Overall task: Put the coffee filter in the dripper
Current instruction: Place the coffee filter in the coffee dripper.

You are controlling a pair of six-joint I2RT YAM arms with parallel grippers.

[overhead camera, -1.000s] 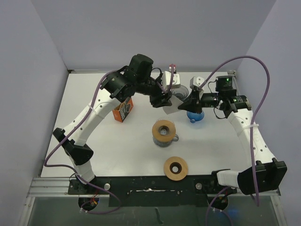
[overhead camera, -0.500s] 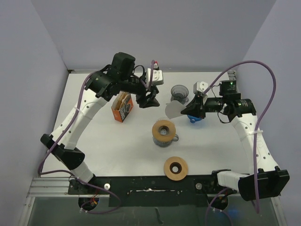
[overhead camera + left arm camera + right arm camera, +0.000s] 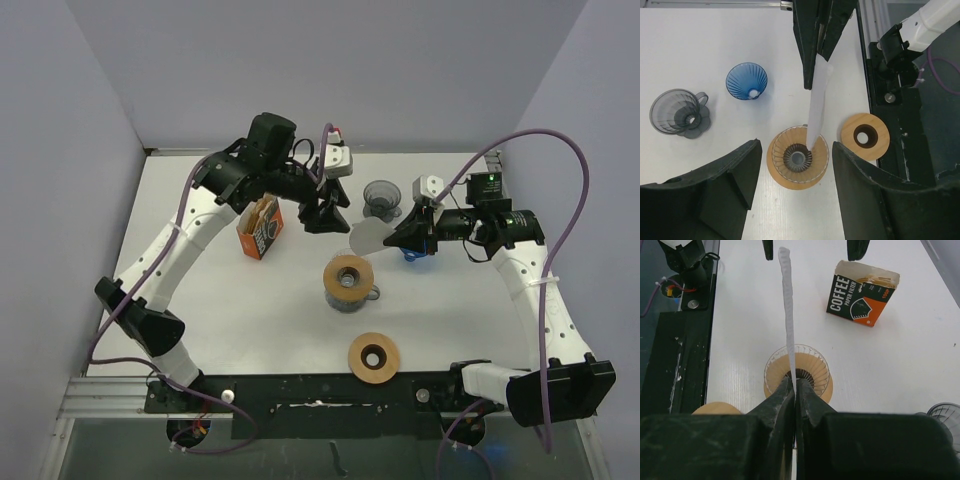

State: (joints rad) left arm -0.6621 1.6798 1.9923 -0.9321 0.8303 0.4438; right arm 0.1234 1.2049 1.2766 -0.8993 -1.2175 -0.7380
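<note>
Right gripper (image 3: pixel 794 386) pinches a flat, thin white coffee filter (image 3: pixel 786 310); left gripper (image 3: pixel 796 148) stands spread.

Pinching the coffee filter (image 3: pixel 786 305) before the dripper (image 3: pixel 815 367)

Clamps the white sheet edge-on in the right gripper (image 3: pixel 794 386), tight at its near end. Frames the ribbed cone just behind. Catches an open filter box (image 3: pixel 862 292) standing farther off on the table (image 3: pixel 920 355)
</note>
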